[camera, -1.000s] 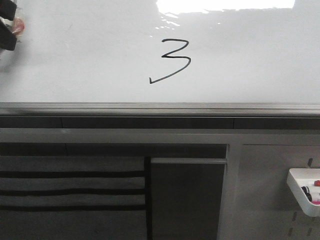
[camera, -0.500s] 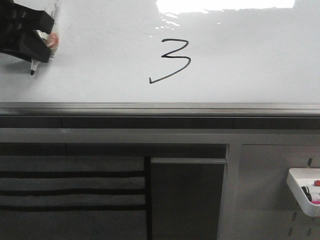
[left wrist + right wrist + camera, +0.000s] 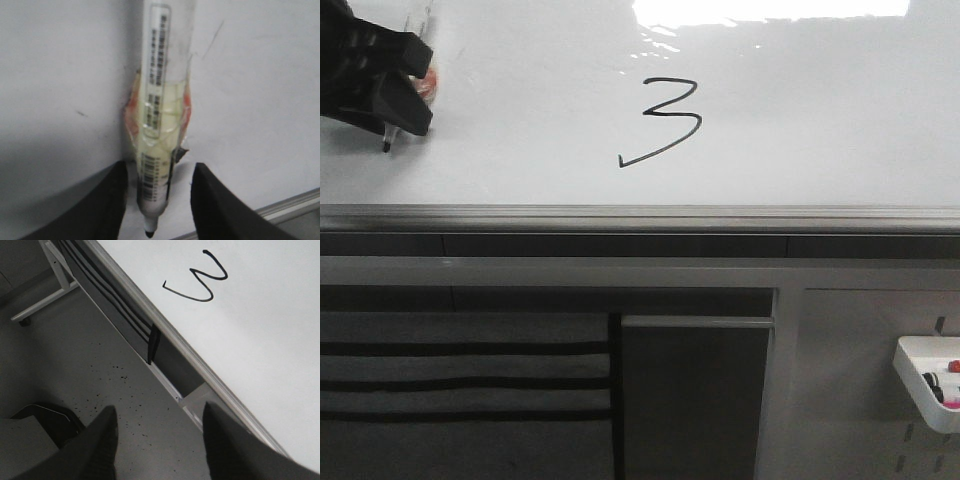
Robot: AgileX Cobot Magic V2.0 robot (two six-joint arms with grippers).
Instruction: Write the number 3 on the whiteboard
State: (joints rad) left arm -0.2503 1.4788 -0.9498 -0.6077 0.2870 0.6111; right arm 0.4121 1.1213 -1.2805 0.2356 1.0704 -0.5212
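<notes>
Front view: the number 3 [image 3: 665,122] sits mid-board on the whiteboard [image 3: 520,150], well right of the left end effector [image 3: 390,95], which is open around a marker [image 3: 387,138], tip down and partly cut off by the frame edge.

Left wrist view: the left end effector [image 3: 157,192] is open around the marker [image 3: 155,125]; the label is blurred.

Right wrist view: the right end effector [image 3: 160,440] is spread, holding nothing, off the whiteboard [image 3: 260,330] and well apart from the number 3 [image 3: 200,282].

1 whiteboard [image 3: 520,120]. 1 number 3 [image 3: 665,122] drawn on it. 1 marker [image 3: 155,130], uncapped. 2 grippers: left gripper [image 3: 405,85], right gripper [image 3: 157,440], 2 fingers [image 3: 107,200] each. 1 white tray [image 3: 920,385] at lower right, holding a few small items, count unclear.
</notes>
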